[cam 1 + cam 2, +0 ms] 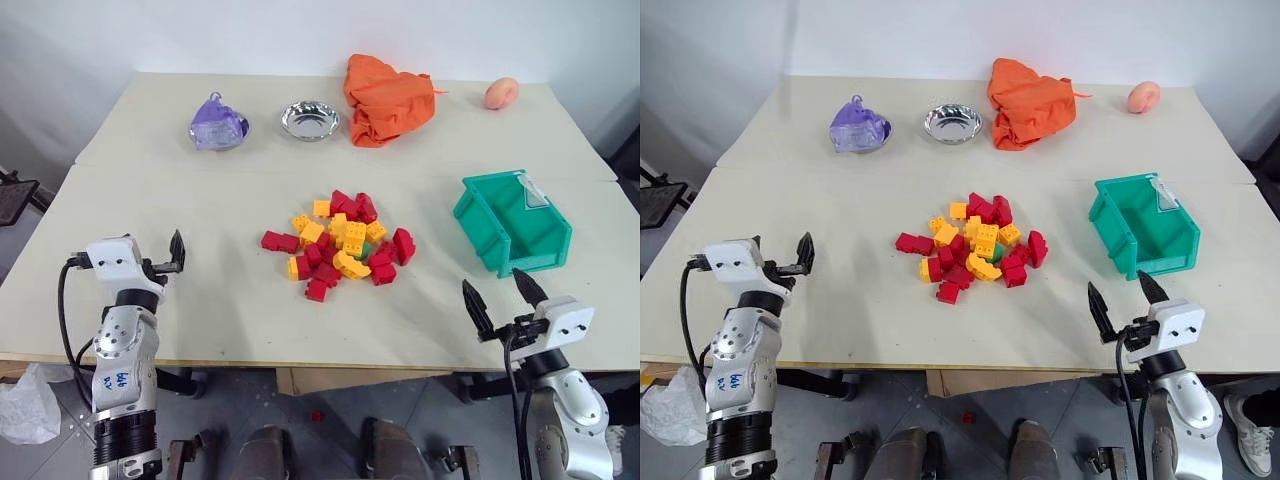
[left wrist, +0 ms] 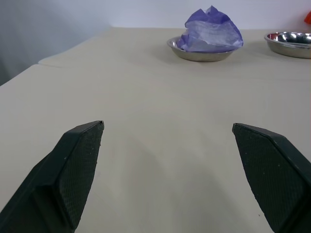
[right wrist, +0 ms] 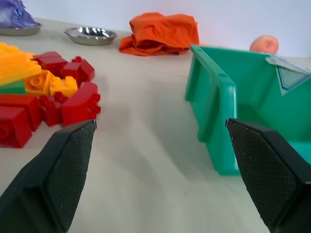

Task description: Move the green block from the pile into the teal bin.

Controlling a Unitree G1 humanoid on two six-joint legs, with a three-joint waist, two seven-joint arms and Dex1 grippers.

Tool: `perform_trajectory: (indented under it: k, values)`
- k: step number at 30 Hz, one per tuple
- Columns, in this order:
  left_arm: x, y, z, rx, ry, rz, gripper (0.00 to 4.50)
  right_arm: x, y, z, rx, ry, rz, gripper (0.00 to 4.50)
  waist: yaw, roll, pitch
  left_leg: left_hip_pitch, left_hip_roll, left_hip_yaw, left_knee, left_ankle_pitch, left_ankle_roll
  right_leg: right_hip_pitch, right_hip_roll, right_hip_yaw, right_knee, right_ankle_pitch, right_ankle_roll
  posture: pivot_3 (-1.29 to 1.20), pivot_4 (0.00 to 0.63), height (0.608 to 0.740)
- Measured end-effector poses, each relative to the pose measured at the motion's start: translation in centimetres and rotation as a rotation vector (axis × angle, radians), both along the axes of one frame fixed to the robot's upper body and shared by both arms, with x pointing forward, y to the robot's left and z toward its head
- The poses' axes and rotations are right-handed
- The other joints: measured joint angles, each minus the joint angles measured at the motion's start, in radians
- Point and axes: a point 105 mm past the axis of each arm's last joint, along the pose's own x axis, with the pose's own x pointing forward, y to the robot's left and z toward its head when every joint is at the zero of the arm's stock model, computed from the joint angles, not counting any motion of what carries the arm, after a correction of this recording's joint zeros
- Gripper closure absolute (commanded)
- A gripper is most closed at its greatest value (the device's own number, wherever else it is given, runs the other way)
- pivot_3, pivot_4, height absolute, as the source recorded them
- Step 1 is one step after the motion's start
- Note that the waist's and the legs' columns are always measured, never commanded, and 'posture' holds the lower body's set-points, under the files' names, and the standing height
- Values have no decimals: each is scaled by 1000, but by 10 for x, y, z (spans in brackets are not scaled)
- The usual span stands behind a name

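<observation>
— Green plastic, where? And which way does it point?
— The green block (image 1: 366, 250) sits nearly buried in the pile (image 1: 339, 246) at mid-table; too little shows to tell its long axis.
— And the teal bin (image 1: 511, 222)?
— Right of the pile, well apart, cut-away front toward the table's near edge.
— Grippers?
— Left gripper (image 2: 167, 138) and right gripper (image 1: 500, 290) both spread apart, empty, near the front edge.

Pile (image 1: 340, 245) mid-table (image 1: 200, 310), bin (image 1: 510, 225) to its right. Behind, left to right: bag (image 1: 217, 125) in dish, bowl (image 1: 310, 120), cloth (image 1: 388, 100), peach (image 1: 501, 93) far right corner.
</observation>
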Motion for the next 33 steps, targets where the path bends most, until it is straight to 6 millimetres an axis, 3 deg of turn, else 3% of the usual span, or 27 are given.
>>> perform_trajectory:
  k: [5,10,13,17,21,24,27,30,33]
  values:
    - [-6,2,1,-18,-11,-26,0,5,1,8,-19,13,72,38,1,0,0,0,0,0,0,0,0,0,0,0,0,0,0,0,150,740]
    - [-34,-29,17,216,51,-459,0,4,3,26,-81,67,244,38,0,1,1,0,0,1,0,0,0,-1,0,0,0,0,-1,0,150,740]
    - [-61,-35,16,300,158,-685,0,-2,0,41,-203,107,405,620,-2,2,1,0,1,1,0,-1,1,-1,0,1,0,-1,-1,0,150,740]
    - [-86,-47,4,316,291,-938,0,6,8,53,-251,119,568,1965,-1,2,1,1,3,2,1,-2,0,0,2,1,0,-1,-2,0,150,740]
    - [-84,-70,11,312,229,-1080,0,16,50,42,-289,185,784,3419,2,3,2,0,4,1,2,-1,0,-1,2,0,1,-1,-2,0,150,740]
    - [-79,-79,17,320,173,-1118,0,26,99,32,-320,224,921,4471,-4,3,1,0,4,2,2,-2,-1,-2,2,0,1,-1,-2,0,150,740]
    - [-78,-87,14,308,163,-1145,0,29,136,28,-324,225,987,4471,-4,3,2,-1,4,2,1,-2,-1,-3,3,0,1,-1,-2,0,150,740]
    - [-75,-88,12,306,156,-1139,0,47,171,27,-329,226,952,4471,-5,3,2,-1,4,3,2,-2,-1,-3,3,0,2,-1,-2,0,150,740]
    - [-73,-91,12,312,145,-1137,0,58,190,21,-386,253,915,4471,0,3,2,-1,4,2,2,-2,-2,-3,2,-1,2,-1,-2,0,150,740]
